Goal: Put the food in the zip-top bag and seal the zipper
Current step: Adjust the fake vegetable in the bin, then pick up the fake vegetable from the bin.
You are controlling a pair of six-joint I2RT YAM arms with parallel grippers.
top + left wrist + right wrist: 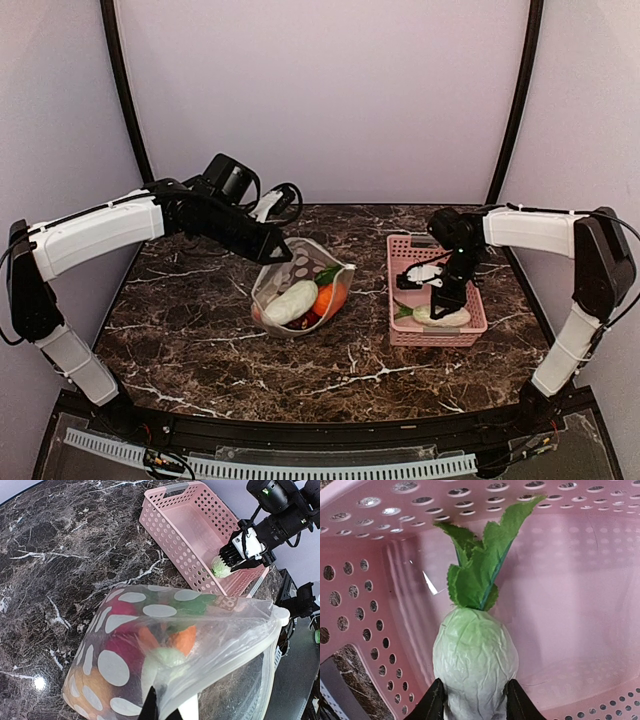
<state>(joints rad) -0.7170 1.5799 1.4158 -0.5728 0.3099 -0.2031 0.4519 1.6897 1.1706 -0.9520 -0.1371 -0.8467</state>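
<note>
Nearest the arm bases, the right gripper is clenched on the white-green toy radish with crinkled green leaves. The radish lies at the near end of the pink perforated plastic basket, not yet lifted out, and no other piece shows in the basket. To its left on the dark marbled table, the clear plastic zip-top bag printed with white dots already holds the other food in view: an orange toy fruit, a long white toy vegetable and a dark maroon piece. Farther back, the left gripper appears to pinch the bag's rim, propping the mouth open, so the zipper is unsealed. The filling looks almost finished; what is left is the radish's transfer and pressing the seal closed.
</note>
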